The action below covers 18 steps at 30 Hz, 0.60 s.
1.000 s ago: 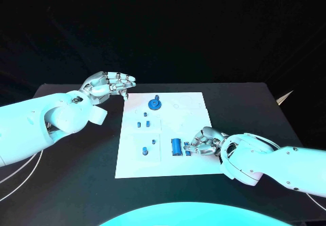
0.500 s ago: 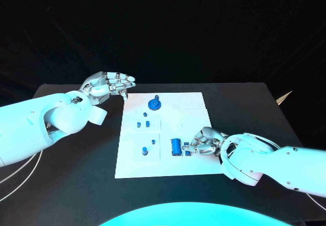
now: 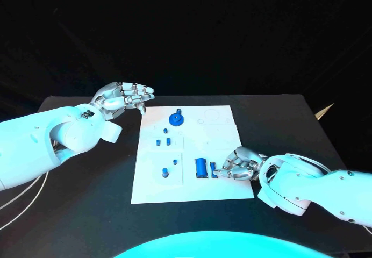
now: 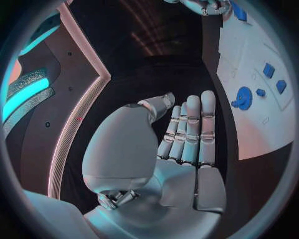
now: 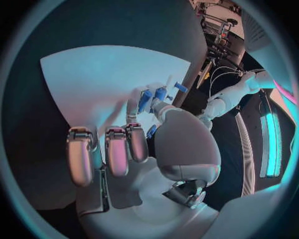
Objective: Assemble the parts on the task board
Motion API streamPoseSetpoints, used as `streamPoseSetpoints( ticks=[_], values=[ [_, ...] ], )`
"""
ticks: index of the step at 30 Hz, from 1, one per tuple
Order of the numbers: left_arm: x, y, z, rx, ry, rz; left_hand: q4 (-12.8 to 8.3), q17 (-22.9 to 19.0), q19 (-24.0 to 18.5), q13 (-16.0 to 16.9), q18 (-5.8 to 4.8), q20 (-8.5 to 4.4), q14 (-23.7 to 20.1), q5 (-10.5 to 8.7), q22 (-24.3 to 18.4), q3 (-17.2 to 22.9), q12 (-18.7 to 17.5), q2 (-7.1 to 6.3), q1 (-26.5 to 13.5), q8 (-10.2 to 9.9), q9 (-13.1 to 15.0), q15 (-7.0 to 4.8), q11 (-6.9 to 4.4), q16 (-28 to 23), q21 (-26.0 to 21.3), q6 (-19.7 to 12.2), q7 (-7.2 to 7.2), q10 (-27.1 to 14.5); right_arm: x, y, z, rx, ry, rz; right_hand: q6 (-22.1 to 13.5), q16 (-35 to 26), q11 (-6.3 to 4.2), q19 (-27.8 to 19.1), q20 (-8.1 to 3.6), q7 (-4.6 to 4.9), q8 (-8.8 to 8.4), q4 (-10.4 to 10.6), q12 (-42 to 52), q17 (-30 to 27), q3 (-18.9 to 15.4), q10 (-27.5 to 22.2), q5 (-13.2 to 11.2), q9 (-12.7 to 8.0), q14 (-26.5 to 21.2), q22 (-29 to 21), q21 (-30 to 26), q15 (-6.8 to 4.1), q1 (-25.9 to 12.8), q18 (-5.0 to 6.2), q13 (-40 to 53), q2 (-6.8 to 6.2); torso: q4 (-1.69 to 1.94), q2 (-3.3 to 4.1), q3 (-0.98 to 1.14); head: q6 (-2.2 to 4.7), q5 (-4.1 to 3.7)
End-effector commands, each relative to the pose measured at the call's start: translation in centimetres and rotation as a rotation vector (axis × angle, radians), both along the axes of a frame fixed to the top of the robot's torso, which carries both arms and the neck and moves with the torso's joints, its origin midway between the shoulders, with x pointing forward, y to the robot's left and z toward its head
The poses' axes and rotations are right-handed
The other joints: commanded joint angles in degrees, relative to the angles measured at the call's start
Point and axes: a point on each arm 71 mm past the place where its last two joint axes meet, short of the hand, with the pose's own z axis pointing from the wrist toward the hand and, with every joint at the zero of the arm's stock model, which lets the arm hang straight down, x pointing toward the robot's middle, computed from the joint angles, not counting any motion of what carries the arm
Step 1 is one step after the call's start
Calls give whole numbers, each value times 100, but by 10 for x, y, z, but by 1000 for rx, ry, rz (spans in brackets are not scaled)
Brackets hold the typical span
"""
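R hand [image 3: 236, 165] touches 1 part [image 3: 212, 169] (board [image 3: 217, 188]).

Left hand [image 4: 181, 144] sits over the black table [image 4: 156, 74], fingers [image 4: 190, 124] straight and side by side, thumb alongside, holding nothing and touching nothing. The task board [image 4: 249, 55] lies off at 2 o'clock from the hand, clear of the fingertips. On the board: a blue gear-shaped part [image 4: 243, 98] nearest the hand, a small blue part [image 4: 260, 92] just beside it, two blue block parts [image 4: 269, 70] farther along, and another blue part [image 4: 239, 11] at the far end. The right hand [image 4: 206, 5] is at 12 o'clock, at the board's far end beside that last part.
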Motion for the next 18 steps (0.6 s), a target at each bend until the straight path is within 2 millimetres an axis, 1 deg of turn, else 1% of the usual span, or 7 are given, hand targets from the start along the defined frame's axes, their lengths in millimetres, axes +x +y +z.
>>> streamPoseSetpoints(
  ticks=[1,10,14,18],
  values=[
    [-1,-2,1,-13,-1,-15,10,-8,-19,-6,88,6,-35,17,4,24,30,6,-40,23,-9,1,-15,-3,1,18,27,-10,-4,2,0,4,15,57,-50,-16,-39,540,-48,2,21,-27,-13,1090,0,122,-19,8,513,1443,-38,-22,26,-78,939,-27,0,-1,-3,5,-4],
    [-1,-2,1,-13,-2,-15,10,-8,-19,-6,88,6,-35,17,4,24,30,6,-40,23,-9,1,-15,-3,1,18,27,-10,-7,2,-1,7,32,70,-51,-17,-39,541,-48,3,21,-32,-18,1089,1,119,-19,9,513,1444,-34,-22,32,-79,936,-29,10,0,-3,-2,-9],
    [-1,-2,1,-13,-2,-15,10,-8,-19,-6,88,6,-35,17,4,24,30,6,-40,23,-9,1,-15,-3,1,18,27,-10,-5,2,-2,-3,38,73,-51,-16,-39,541,-48,3,22,-34,-15,1090,3,121,-19,10,513,1444,-34,-22,36,-79,939,-26,10,2,-9,-9,-5],
    [-1,-3,1,-13,-2,-16,10,-8,-19,-6,88,6,-35,17,4,24,30,6,-40,23,-9,1,-15,-3,1,18,27,-10,-3,2,-4,-13,37,72,-57,-17,-38,540,-48,4,26,-96,-22,1091,46,117,-15,16,513,1444,-36,-21,124,-79,936,1,12,0,-8,-7,-8]
  ],
)
